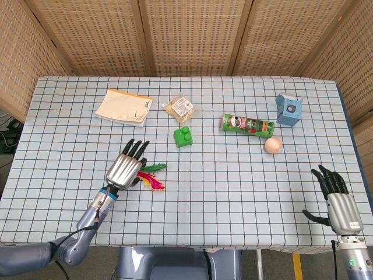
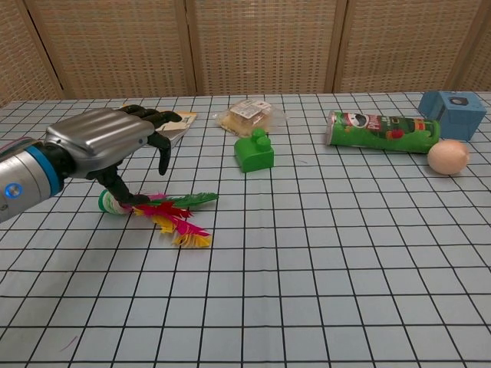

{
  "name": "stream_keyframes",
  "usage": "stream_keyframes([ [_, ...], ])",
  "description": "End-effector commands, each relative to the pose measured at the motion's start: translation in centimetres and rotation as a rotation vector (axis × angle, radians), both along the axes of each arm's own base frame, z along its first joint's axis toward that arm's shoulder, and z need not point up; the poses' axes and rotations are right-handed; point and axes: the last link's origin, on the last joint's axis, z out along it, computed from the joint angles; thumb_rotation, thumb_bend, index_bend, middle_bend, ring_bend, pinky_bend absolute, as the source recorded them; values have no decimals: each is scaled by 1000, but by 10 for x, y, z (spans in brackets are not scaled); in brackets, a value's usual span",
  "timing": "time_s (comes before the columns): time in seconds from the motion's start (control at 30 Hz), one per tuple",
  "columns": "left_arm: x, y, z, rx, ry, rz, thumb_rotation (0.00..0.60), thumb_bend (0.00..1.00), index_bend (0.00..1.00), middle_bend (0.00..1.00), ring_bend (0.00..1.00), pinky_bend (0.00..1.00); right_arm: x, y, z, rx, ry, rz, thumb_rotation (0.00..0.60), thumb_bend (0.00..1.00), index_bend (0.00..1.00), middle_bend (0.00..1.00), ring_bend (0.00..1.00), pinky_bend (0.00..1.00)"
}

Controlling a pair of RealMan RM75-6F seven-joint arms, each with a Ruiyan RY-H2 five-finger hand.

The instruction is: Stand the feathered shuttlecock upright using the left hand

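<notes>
The feathered shuttlecock [image 2: 165, 211] lies flat on the checked tablecloth [image 1: 233, 192], its white-and-green base to the left and its red, yellow and green feathers [image 1: 152, 175] fanned out to the right. My left hand [image 2: 103, 142] hovers over the base end with its fingers spread and its thumb reaching down beside the base. In the head view the left hand [image 1: 125, 168] covers the base. I see no grip on the shuttlecock. My right hand [image 1: 339, 203] hovers over the table's near right corner, fingers apart and holding nothing.
Along the far side stand a notebook [image 1: 123, 107], a wrapped snack [image 1: 179, 107], a green toy brick [image 1: 183, 136], a lying green crisp can [image 1: 247, 124], an egg [image 1: 273, 144] and a blue box [image 1: 289, 109].
</notes>
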Motion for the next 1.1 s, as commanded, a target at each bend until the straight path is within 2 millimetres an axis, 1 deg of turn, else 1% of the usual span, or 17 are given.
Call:
stream_keyframes([
  [0.03, 13, 2, -14, -7, 26, -15, 600, 226, 476, 0, 0, 0, -2, -1, 2, -4, -7, -6, 600, 62, 64, 0, 0, 0],
  [0.27, 28, -5, -36, -44, 66, -58, 600, 226, 478, 0, 0, 0, -6, -2, 6, -14, -22, -19, 600, 62, 64, 0, 0, 0],
  [0.37, 31, -9, -45, -52, 95, -78, 600, 226, 481, 0, 0, 0, -8, -3, 7, -16, -32, -30, 600, 62, 64, 0, 0, 0],
  [0.5, 31, -9, -53, -45, 128, -93, 600, 227, 484, 0, 0, 0, -9, -4, 8, -16, -44, -33, 600, 61, 64, 0, 0, 0],
  [0.97, 29, -9, -63, -54, 163, -93, 600, 228, 482, 0, 0, 0, -11, -4, 10, -21, -48, -37, 600, 61, 64, 0, 0, 0],
  [1.1, 30, -12, -60, -49, 144, -96, 600, 227, 482, 0, 0, 0, -12, -4, 11, -27, -51, -42, 600, 61, 64, 0, 0, 0],
])
